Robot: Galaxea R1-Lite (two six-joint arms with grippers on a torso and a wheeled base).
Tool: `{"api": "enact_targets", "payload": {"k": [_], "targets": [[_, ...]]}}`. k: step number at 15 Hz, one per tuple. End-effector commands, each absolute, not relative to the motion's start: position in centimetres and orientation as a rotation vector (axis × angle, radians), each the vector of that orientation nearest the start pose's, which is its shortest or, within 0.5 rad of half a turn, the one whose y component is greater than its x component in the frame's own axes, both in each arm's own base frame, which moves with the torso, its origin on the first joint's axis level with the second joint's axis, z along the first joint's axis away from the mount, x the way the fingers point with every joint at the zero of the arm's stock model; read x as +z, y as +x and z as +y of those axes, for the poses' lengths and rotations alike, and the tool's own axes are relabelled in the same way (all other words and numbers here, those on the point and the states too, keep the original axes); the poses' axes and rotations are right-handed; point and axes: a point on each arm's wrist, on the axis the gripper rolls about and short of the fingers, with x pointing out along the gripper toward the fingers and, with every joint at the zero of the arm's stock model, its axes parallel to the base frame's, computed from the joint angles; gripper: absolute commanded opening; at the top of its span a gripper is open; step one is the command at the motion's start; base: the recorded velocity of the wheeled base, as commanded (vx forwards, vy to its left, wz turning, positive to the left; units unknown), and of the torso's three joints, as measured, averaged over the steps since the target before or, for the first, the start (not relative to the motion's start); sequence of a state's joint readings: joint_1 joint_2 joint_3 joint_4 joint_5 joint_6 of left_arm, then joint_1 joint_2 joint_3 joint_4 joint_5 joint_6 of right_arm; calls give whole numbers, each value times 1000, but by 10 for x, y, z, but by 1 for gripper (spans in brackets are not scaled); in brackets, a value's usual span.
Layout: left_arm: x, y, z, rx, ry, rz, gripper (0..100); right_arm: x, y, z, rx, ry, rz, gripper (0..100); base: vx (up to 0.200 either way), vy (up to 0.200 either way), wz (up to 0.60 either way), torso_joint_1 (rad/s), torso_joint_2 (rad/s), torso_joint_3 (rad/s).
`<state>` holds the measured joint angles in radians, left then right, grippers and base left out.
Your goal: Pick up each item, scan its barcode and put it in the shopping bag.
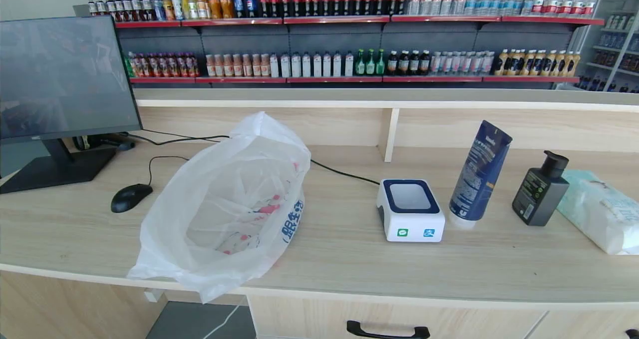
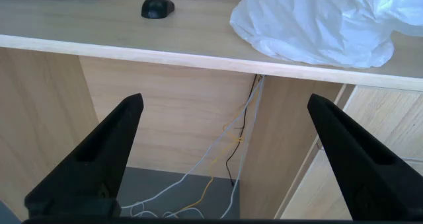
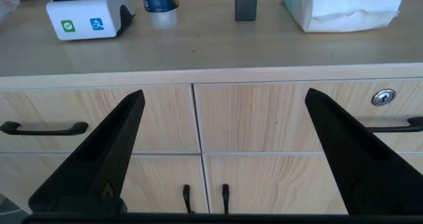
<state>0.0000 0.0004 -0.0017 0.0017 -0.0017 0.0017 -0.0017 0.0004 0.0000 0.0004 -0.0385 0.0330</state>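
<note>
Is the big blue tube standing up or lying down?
Standing up. The blue tube rests on its white cap, leaning a little, beside the scanner.

A light wooden counter (image 1: 349, 259) with shop goods and checkout devices on it.

At the robot's left side the black foot of a monitor (image 1: 55, 171) stands on the counter, and a black mouse (image 1: 131, 197) lies near it. Beside the mouse lies a white plastic shopping bag (image 1: 234, 204), open, its lower edge hanging over the front edge. A white scanner (image 1: 410, 210) stands in the middle, and a black cable (image 1: 344, 173) runs from it behind the bag. To the right come a blue tube (image 1: 479, 171) standing on its cap, a dark pump bottle (image 1: 540, 191), and a pale soft pack (image 1: 599, 211) close to the bottle.
</note>
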Motion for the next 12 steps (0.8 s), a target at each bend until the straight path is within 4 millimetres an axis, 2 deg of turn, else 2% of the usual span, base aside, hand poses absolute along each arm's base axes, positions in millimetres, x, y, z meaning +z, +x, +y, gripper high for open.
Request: {"api": "enact_targets", "payload": {"k": [1,7,8,12], "targets": [[76,-23,0,-2,3,-2,100,76,-23,-1,-40,34,1,100,0,0,0,0,0,0],[76,-23,0,-2,3,0,100,76,-23,-1,-40,9,0,100,0,0,0,0,0,0],[75,-23,0,-2,3,2,100,81,-24,-1,-38,-7,-32,100,0,0,0,0,0,0],[76,-23,0,-2,3,0,100,128,-33,1,64,-14,-72,100,0,0,0,0,0,0]]}}
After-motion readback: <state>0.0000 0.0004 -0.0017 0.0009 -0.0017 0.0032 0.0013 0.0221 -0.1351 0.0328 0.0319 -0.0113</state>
